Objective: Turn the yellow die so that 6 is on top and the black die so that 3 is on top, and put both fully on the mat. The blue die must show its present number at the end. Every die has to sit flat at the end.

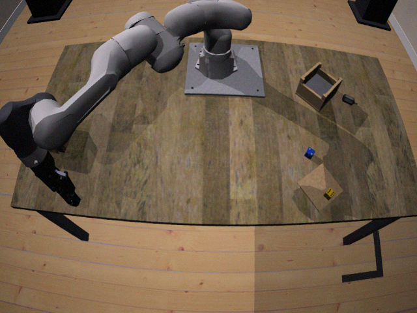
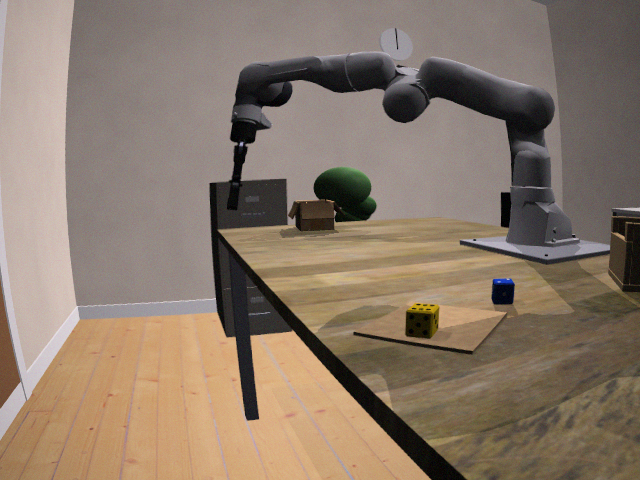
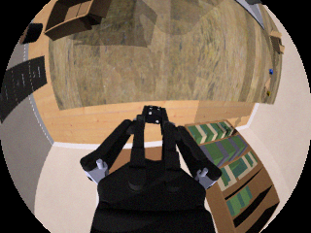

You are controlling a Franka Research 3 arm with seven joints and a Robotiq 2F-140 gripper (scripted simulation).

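Note:
My gripper (image 1: 74, 199) (image 2: 233, 200) is shut on the black die (image 3: 155, 115), high over the table's front-left end. White pips show on the black die in the wrist view; its top number cannot be told. The yellow die (image 1: 329, 193) (image 2: 422, 320) (image 3: 268, 93) sits flat on the tan mat (image 1: 311, 183) (image 2: 465, 338), with 6 on top. The blue die (image 1: 309, 152) (image 2: 503, 291) (image 3: 271, 71) sits flat on the table just behind the mat; its top seems to show 2.
An open wooden box (image 1: 313, 96) (image 2: 622, 258) stands at the back right, beside a small dark object (image 1: 348, 98). A cardboard box (image 2: 315, 217) (image 3: 73, 19) stands at the left end, mostly hidden by the arm in the top view. A bookshelf (image 3: 228, 150) stands beyond the table.

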